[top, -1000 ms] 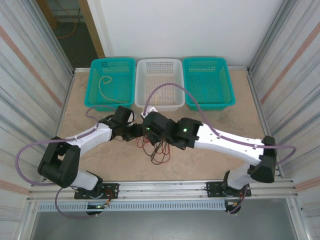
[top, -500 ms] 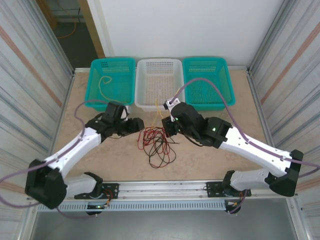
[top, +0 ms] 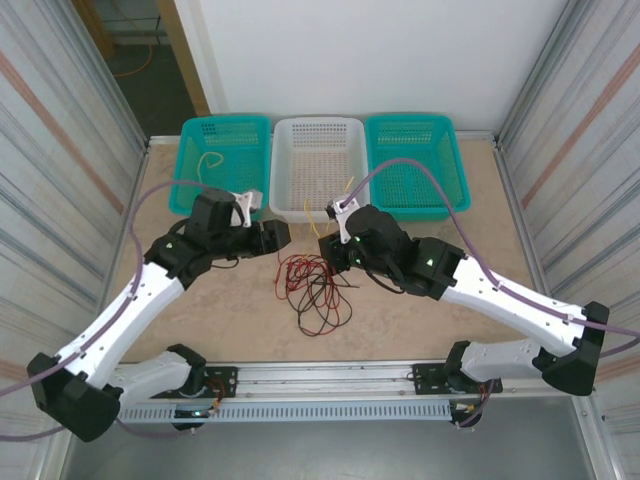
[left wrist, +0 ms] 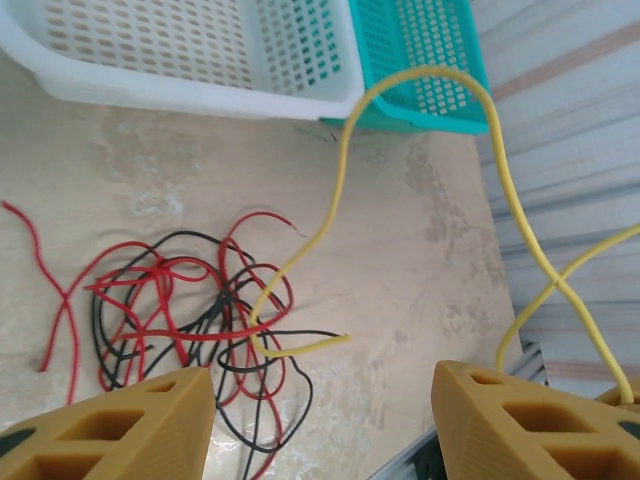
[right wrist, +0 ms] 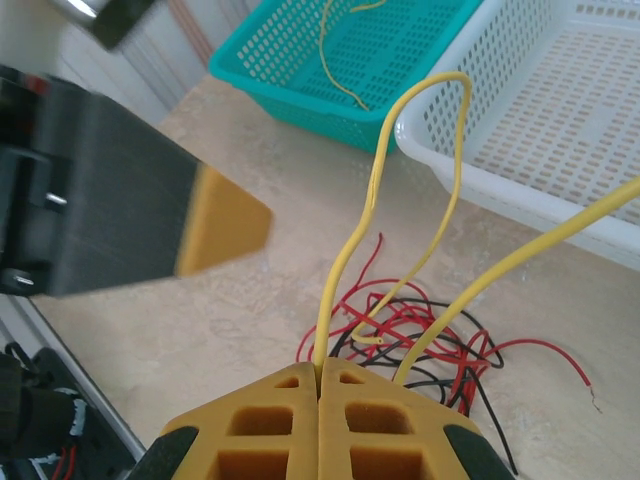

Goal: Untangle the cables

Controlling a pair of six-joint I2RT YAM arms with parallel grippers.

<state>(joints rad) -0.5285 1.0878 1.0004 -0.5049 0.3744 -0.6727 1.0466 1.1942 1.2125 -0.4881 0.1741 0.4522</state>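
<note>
Top external: cables (top: 312,285) far from table (top: 235,322) edges.

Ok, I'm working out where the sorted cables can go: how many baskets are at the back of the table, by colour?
Teal baskets: 2 (left teal basket, right teal basket)
White basket: 1
Total: 3
</note>
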